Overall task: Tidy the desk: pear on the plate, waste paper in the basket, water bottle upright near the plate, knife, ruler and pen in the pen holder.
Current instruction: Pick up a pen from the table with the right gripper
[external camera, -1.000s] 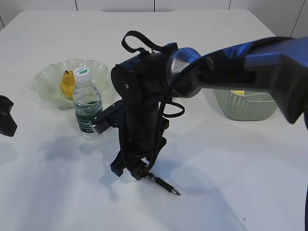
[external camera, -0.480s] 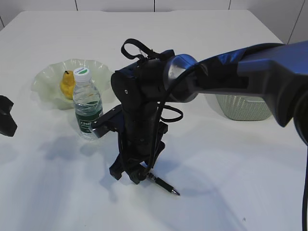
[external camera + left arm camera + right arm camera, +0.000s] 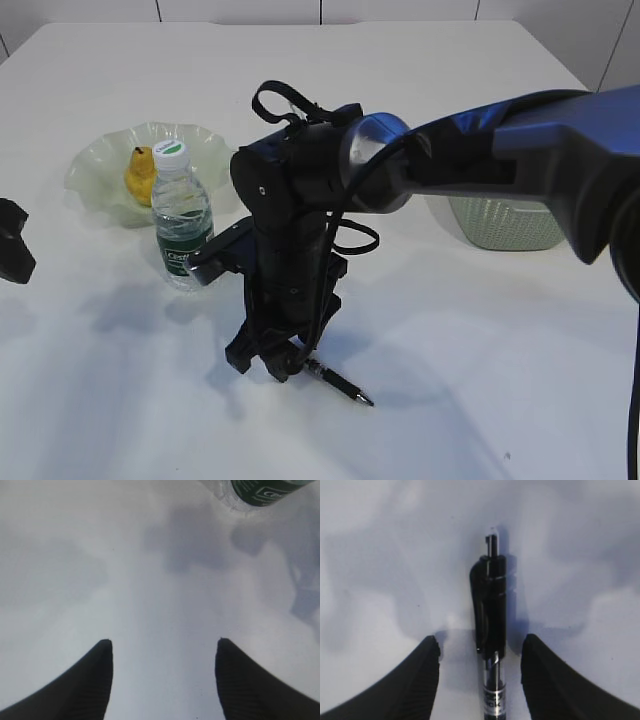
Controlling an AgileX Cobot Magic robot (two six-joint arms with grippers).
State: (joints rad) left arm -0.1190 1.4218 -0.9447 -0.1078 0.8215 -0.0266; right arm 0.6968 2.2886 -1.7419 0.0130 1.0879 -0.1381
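white table [image 3: 480, 400] under pen [image 3: 491, 625]; pale wall panels behind.

A glossy black plastic pen [image 3: 491, 630] lies on the smooth matt white counter [image 3: 480, 380] between the ribbed matt-black pincer fingers [image 3: 417, 680].

— What's around the work area on my feed?

— A white table [image 3: 520, 400] fills nearly everything I see. Its far edge runs across the top, with rounded far corners.

— And behind it?

— Pale wall panels [image 3: 240, 9] split by thin dark vertical seams.

— Lighting?

— Soft and even from above; I see only blurred grey shadows on the tabletop, strongest around the grippers.
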